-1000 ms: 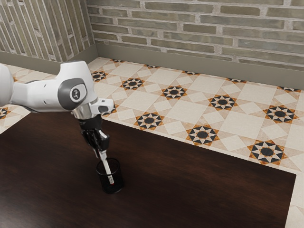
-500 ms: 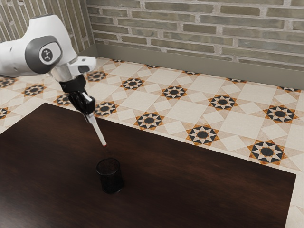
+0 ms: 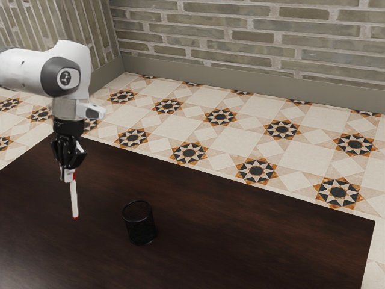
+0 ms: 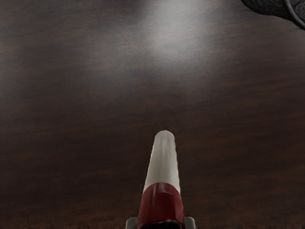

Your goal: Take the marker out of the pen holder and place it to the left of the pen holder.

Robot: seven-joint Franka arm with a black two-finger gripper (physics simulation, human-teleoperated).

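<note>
"Brick walls (image 3: 289,36) meet in a corner above a tiled floor (image 3: 234,138), its star patterns dark and orange. How does the robot stand?"

"A white Franka arm (image 3: 21,71) reaches in from the exterior view's left, bends at the wrist and points its black gripper (image 3: 69,174) straight down over the table."

"And the surface beneath?"

"Dark brown wood, the grain faint, with a pale sheen caught in the wrist view. Past the far edge of the tabletop (image 3: 252,241), the patterned tiles run to a gray-green baseboard (image 3: 240,82). A black pen holder (image 3: 139,229) stands upright on the wood, inward from that far edge and well apart from the corner at the exterior view's right."

"Where is the marker?"

"Out of the holder and in the robot's grasp. The white marker (image 3: 74,201) hangs nearly upright below the gripper, to the exterior view's left of the pen holder and apart from it. Its red section (image 4: 162,205) sits between the gray pads (image 4: 189,223), one pressed to each side."

"Does the lower tip touch the wood?"

"That cannot be told from either view. The fingers are clamped on the marker, its white length reaching down beyond them."
</note>
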